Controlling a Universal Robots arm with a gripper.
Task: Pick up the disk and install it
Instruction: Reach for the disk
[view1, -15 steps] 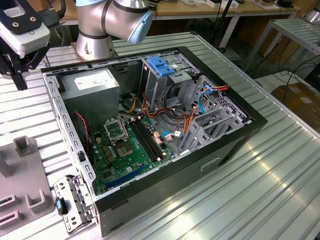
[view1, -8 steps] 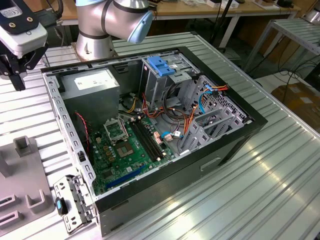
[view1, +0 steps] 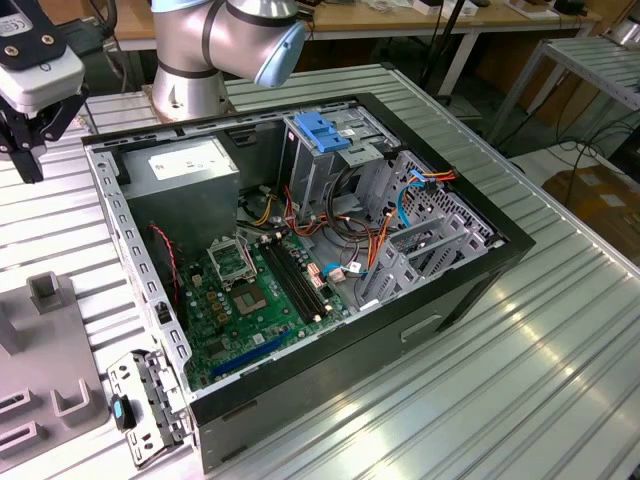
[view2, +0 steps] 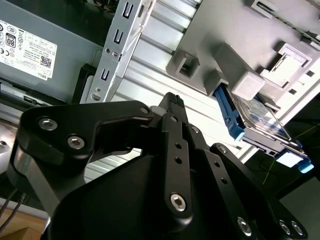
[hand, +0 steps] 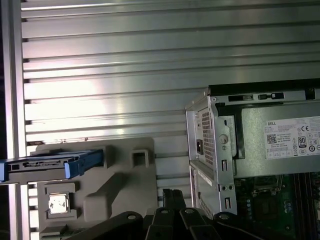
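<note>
Disk (hand: 50, 162): standing on edge in grey holder (hand: 115, 185) on ribbed metal bench (hand: 150, 75), blue rails showing, near open computer case (view1: 300, 420). Gripper (view2: 172, 100): hovering over bench near holder and case corner, apart from disk. Jaws: pressing together, gripping nothing. Blue-handled bracket (view1: 322, 130): sitting atop grey drive cage (view1: 320, 185) inside case. Green motherboard (view1: 260, 300): lying on case floor.
</note>
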